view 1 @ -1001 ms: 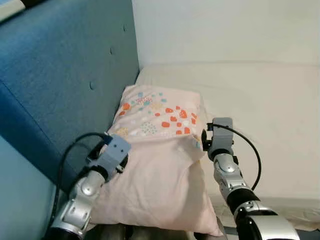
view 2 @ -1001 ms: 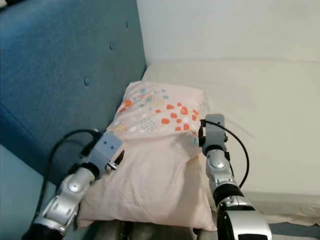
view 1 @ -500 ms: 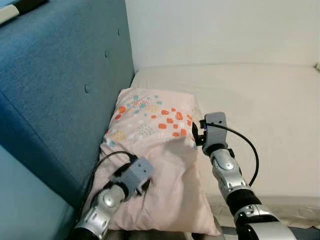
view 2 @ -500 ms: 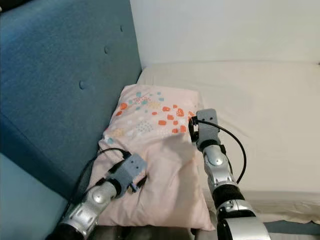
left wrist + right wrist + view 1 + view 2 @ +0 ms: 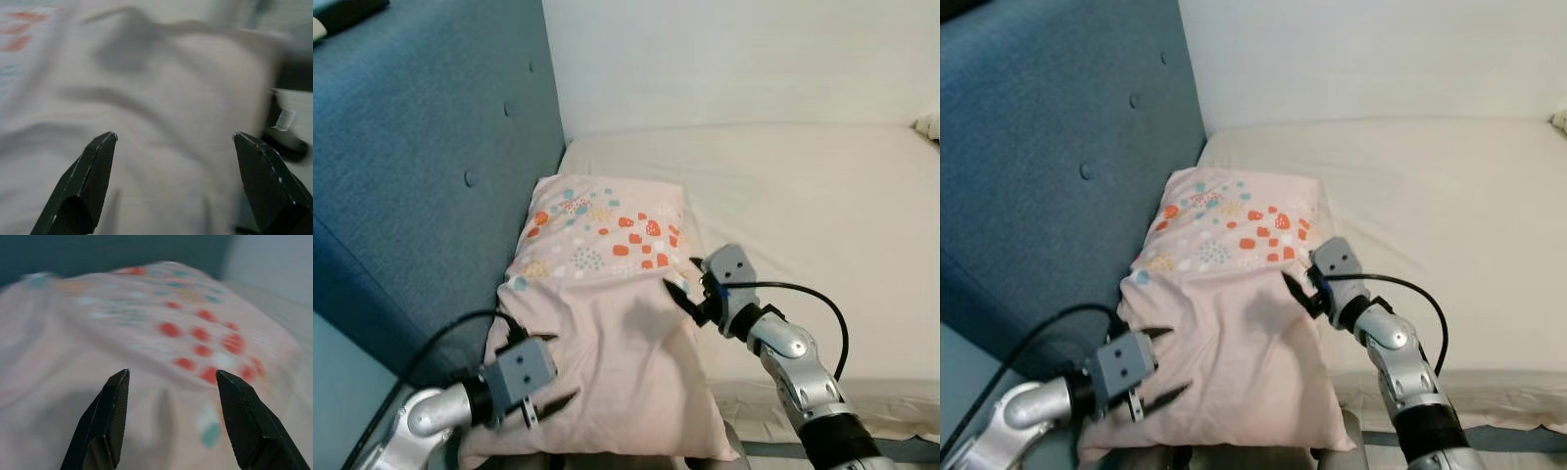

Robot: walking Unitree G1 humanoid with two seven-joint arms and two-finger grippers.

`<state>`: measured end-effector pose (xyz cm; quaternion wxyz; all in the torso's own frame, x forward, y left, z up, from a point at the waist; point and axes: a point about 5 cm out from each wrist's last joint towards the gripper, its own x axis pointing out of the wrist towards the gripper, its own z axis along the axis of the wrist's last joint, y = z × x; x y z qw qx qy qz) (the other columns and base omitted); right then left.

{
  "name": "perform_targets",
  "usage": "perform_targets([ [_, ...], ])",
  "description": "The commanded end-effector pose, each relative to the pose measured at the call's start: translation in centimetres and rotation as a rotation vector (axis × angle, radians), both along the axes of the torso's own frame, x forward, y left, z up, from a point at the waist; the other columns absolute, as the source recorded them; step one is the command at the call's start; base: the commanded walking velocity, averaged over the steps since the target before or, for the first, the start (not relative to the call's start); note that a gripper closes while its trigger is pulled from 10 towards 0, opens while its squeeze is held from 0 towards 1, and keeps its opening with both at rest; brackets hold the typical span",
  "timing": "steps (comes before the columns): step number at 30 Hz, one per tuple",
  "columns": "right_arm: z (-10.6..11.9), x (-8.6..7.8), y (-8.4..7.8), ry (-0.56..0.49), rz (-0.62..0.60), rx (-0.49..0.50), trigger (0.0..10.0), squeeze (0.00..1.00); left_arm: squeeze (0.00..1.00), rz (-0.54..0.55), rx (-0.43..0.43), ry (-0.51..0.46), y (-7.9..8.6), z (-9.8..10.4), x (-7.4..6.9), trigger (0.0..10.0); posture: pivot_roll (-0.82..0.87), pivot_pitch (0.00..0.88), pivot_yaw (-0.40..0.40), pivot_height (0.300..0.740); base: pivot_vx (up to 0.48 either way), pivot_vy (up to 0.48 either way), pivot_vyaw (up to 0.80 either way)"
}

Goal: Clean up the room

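A pale pink pillow (image 5: 607,304) with red, teal and orange spots at its far end lies on the cream mattress (image 5: 822,215), against the blue headboard. My left gripper (image 5: 548,372) hovers open at the pillow's near left corner, its fingers (image 5: 1157,334) spread just over the fabric. In the left wrist view the left gripper (image 5: 173,137) is open, with plain pink pillow cloth (image 5: 161,98) beyond it. My right gripper (image 5: 683,282) is at the pillow's right edge, open and pointing across it. In the right wrist view the right gripper (image 5: 173,374) is open before the spotted pillow cloth (image 5: 195,333).
The padded blue headboard (image 5: 411,147) rises along the left. A white wall (image 5: 734,59) stands behind the bed. A small pale object (image 5: 928,124) sits at the mattress's far right edge. The mattress's front edge (image 5: 871,416) runs just before me.
My left arm has drawn back from the pillow's left side to its near corner. My right gripper has swung round to point across the pillow. The camera has shifted a little.
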<state>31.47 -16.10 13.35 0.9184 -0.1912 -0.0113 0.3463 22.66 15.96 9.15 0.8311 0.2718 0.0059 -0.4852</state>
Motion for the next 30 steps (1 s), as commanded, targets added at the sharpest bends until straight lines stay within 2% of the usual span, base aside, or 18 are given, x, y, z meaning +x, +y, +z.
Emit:
perform_targets([
  [1, -0.4, -0.7, 0.0, 0.030, 0.052, -0.049, 10.0, 0.00, 0.00, -0.044, 0.043, 0.018, 0.3, -0.2, -0.7, 10.0, 0.05, 0.133, -0.006, 0.597, 0.000, 0.000, 0.00],
  [2, -0.6, -1.2, -0.2, 0.044, 0.097, -0.089, 10.0, 0.00, 0.00, -0.057, 0.046, 0.028, 0.2, -0.4, -1.0, 10.0, 0.05, 0.133, -0.003, 0.597, 0.000, 0.000, 0.00],
  [3, -0.9, -1.9, -0.3, 0.072, 0.136, -0.110, 10.0, 0.00, 0.00, -0.059, 0.031, 0.046, 0.0, -0.5, -1.2, 8.1, 0.04, 0.131, 0.000, 0.597, 0.000, 0.000, 0.00],
  [4, -1.0, -2.3, -0.4, 0.093, 0.160, -0.117, 10.0, 0.00, 0.00, -0.061, 0.015, 0.061, -0.2, -0.5, -1.4, 8.1, 0.03, 0.132, 0.000, 0.597, 0.000, 0.000, 0.00],
  [5, -1.1, -2.8, -0.4, 0.113, 0.185, -0.118, 10.0, 0.00, 0.00, -0.063, -0.001, 0.070, -0.4, -0.4, -1.5, 1.0, 0.03, 0.132, 0.000, 0.597, 0.000, 0.000, 0.00],
  [6, -1.1, -2.8, -0.4, 0.113, 0.185, -0.118, 10.0, 0.00, 0.00, -0.063, -0.001, 0.070, -0.4, -0.4, -1.5, 1.0, 0.03, 0.132, 0.000, 0.597, 0.000, 0.000, 0.00],
  [7, -1.2, -4.0, -0.1, 0.181, 0.246, -0.084, 3.2, 0.00, 0.00, -0.068, -0.061, 0.098, -1.0, 0.0, -1.8, 0.0, 0.03, 0.129, 0.002, 0.597, 0.000, 0.000, 0.00],
  [8, -1.1, -4.5, 0.1, 0.208, 0.274, -0.078, 0.4, 0.00, 0.00, -0.075, -0.083, 0.111, -1.2, 0.2, -1.9, 0.0, 0.03, 0.129, 0.001, 0.597, 0.000, 0.000, 0.00],
  [9, -1.2, -5.0, 0.2, 0.236, 0.297, -0.069, 0.0, 0.00, 0.00, -0.081, -0.093, 0.120, -1.4, 0.3, -2.0, 0.0, 0.02, 0.130, 0.002, 0.597, 0.000, 0.000, 0.00],
  [13, -1.2, -5.8, 0.5, 0.296, 0.343, -0.051, 0.0, 0.00, 0.00, -0.105, -0.091, 0.132, -1.8, 0.1, -2.2, 0.0, 0.02, 0.128, 0.002, 0.597, 0.000, 0.000, 0.00],
  [16, -1.4, -6.3, 1.6, 0.363, 0.405, -0.054, 0.0, 0.00, 0.00, -0.172, -0.037, 0.181, -2.1, -0.9, -2.6, 0.0, 0.01, 0.129, 0.003, 0.597, 0.000, 0.000, 0.00],
  [18, -1.4, -6.3, 1.6, 0.363, 0.405, -0.054, 0.0, 0.00, 0.00, -0.172, -0.037, 0.181, -2.1, -0.9, -2.6, 0.0, 0.01, 0.129, 0.003, 0.597, 0.000, 0.000, 0.00],
  [21, -2.6, -6.7, 2.9, 0.423, 0.464, -0.121, 0.0, 0.00, 0.00, -0.244, 0.087, 0.217, -2.3, -2.1, -2.9, 0.0, 0.01, 0.132, 0.003, 0.597, 0.000, 0.000, 0.00],
  [22, -2.6, -6.7, 2.9, 0.423, 0.464, -0.121, 0.0, 0.00, 0.00, -0.244, 0.087, 0.217, -2.3, -2.1, -2.9, 0.0, 0.01, 0.132, 0.003, 0.597, 0.000, 0.000, 0.00],
  [23, -2.6, -6.8, 3.0, 0.425, 0.467, -0.122, 0.0, 0.00, 0.00, -0.243, 0.090, 0.216, -2.3, -2.2, -2.9, 0.0, 0.01, 0.132, 0.003, 0.597, 0.000, 0.000, 0.00],
  [25, -2.8, -6.5, 3.5, 0.419, 0.450, -0.120, 0.0, 0.00, 0.00, -0.241, 0.187, 0.144, -2.8, -3.3, -2.1, 0.0, 0.00, 0.137, -0.006, 0.597, 0.000, 0.000, 0.00],
  [30, -3.7, -6.3, 4.2, 0.443, 0.443, -0.132, 0.0, 0.00, 0.00, -0.230, 0.213, 0.115, -4.0, -4.4, -1.3, 0.0, -0.01, 0.143, -0.008, 0.597, 0.000, 0.000, 0.00],
])
